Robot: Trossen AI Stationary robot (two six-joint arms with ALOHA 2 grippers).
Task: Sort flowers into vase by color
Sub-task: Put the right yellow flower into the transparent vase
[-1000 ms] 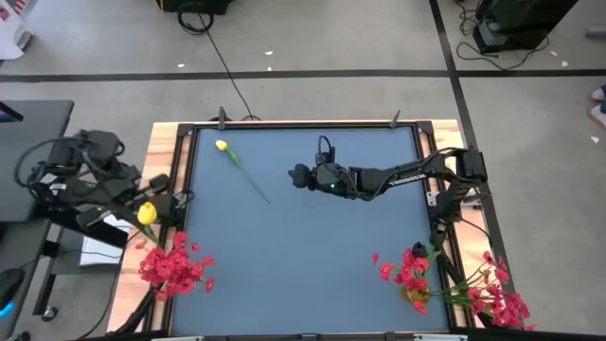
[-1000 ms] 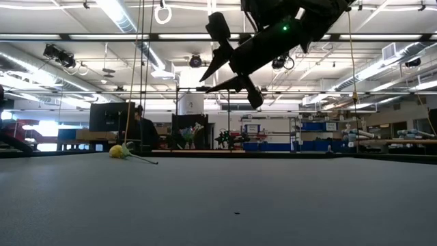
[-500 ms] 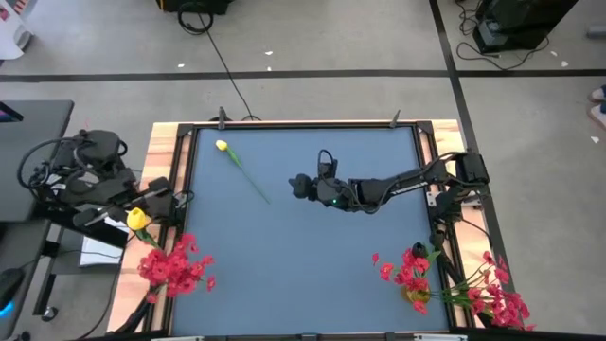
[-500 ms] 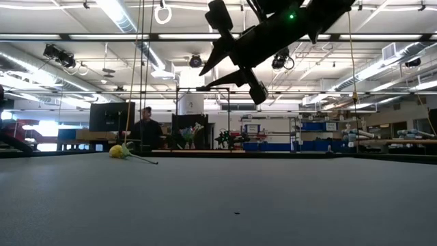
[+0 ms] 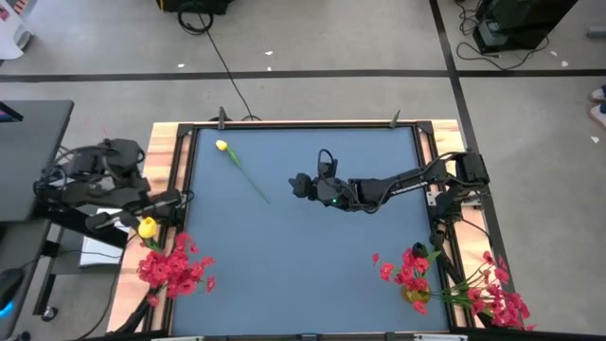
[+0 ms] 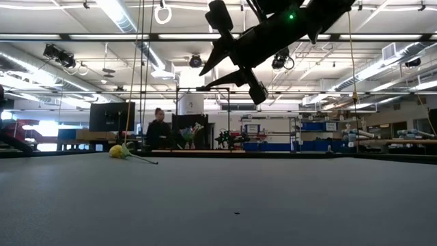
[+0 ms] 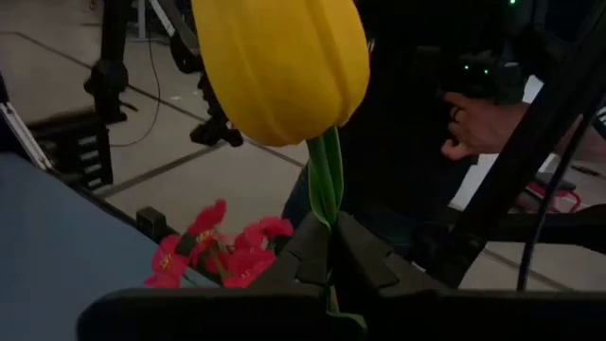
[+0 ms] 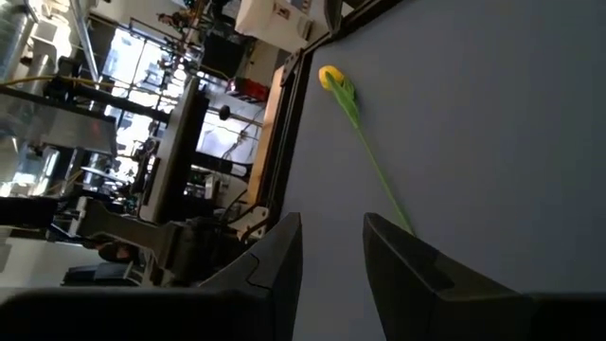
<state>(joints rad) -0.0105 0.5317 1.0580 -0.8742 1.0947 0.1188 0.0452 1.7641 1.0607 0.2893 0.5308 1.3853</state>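
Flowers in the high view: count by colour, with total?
Yellow tulips: 2, one lying on the table, one held in the left hand
Red blossom bunches: 3, one at the left edge, two at the right corner
Total: 5

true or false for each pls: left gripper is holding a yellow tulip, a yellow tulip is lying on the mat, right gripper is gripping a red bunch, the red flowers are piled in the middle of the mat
1. The left gripper is holding a yellow tulip. True: its fingers are shut on the green stalk just below the bloom.
2. A second yellow tulip is lying on the mat. True.
3. The right gripper is gripping a red bunch. False: it is open, holds nothing, and hangs above the mat's middle.
4. The red flowers are piled in the middle of the mat. False: one red bunch sits at the near left corner and another red bunch at the near right corner.
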